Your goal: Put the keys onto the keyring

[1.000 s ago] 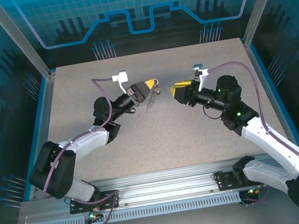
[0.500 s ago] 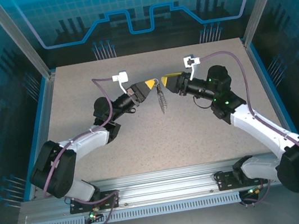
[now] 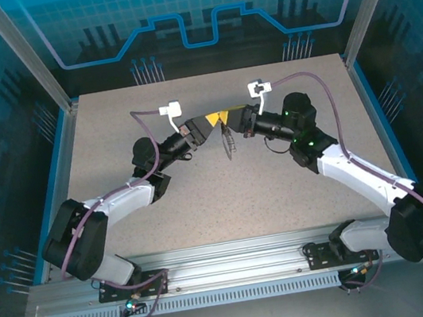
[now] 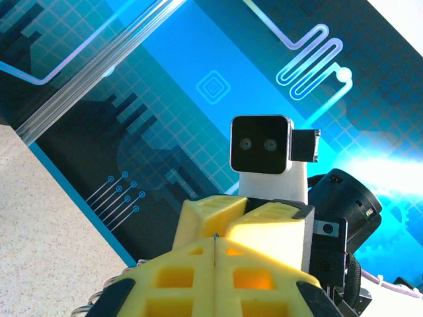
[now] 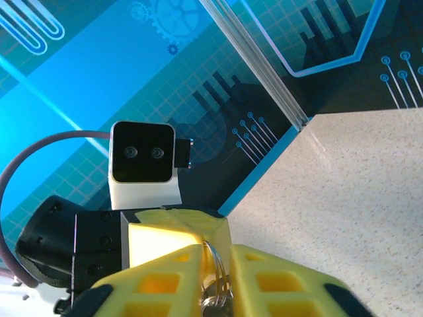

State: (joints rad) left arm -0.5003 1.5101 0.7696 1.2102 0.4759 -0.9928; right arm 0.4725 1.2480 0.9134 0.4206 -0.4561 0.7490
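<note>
Above the middle of the table my two grippers meet tip to tip. My left gripper (image 3: pixel 214 118) is shut, and in the left wrist view a thin metal edge (image 4: pixel 215 243) shows in the seam between its yellow fingers (image 4: pixel 178 271). The keyring (image 3: pixel 228 141) hangs below the meeting point as a dark, thin bunch. My right gripper (image 3: pixel 227 115) is closing on its silvery wire loops (image 5: pixel 215 271), which stand between the yellow fingers (image 5: pixel 271 277). I cannot make out the keys; they are hidden in the bunch or behind the fingers.
The speckled beige table (image 3: pixel 202 200) lies under both arms, walled by blue panels with metal posts (image 3: pixel 66 101) at the back corners. Each wrist view shows the other arm's camera block (image 4: pixel 261 144) (image 5: pixel 142 153) close ahead.
The right arm swung in from the right until its fingertips met the left gripper's, and its jaws narrowed onto the ring loops. The left gripper stayed shut and nearly still; the hanging bunch swung.
</note>
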